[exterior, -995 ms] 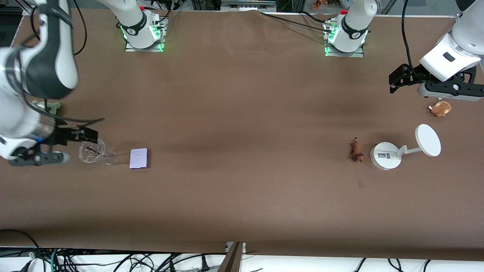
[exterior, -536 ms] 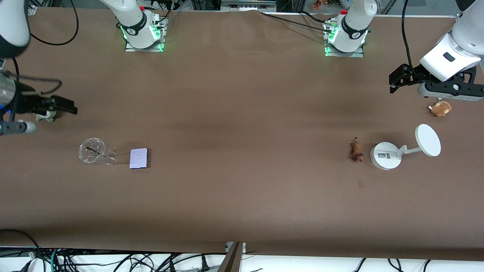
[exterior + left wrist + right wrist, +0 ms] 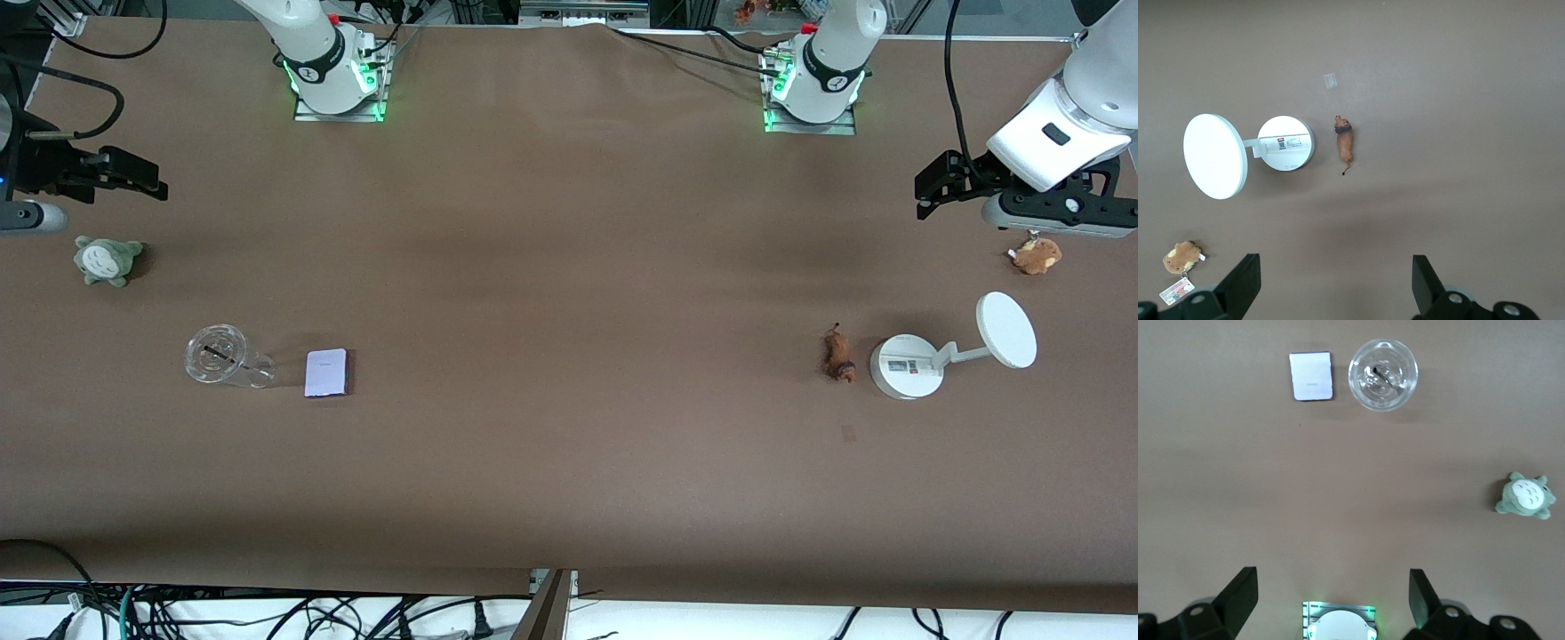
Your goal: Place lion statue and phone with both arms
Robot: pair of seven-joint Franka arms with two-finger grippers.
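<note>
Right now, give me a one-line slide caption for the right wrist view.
Open right gripper high over the table, phone beside a clear glass cup, grey-green plush apart.

- My arms (image 3: 1080, 107) are glossy white with dark joint bands.
- My bases (image 3: 338, 84) glow green.
- Black cables (image 3: 953, 80) trail along me.
- My fingers (image 3: 1238, 283) are matte black.

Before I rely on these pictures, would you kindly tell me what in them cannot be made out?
- Front view: the right gripper sits at the picture's edge, which cuts off most of its arm.
- The faint mark on the phone is too small to read in any view.
- The label on the white stand is too small to read.
- The dark item inside the clear cup cannot be identified.
- The lion statue shows no fine detail.
</note>
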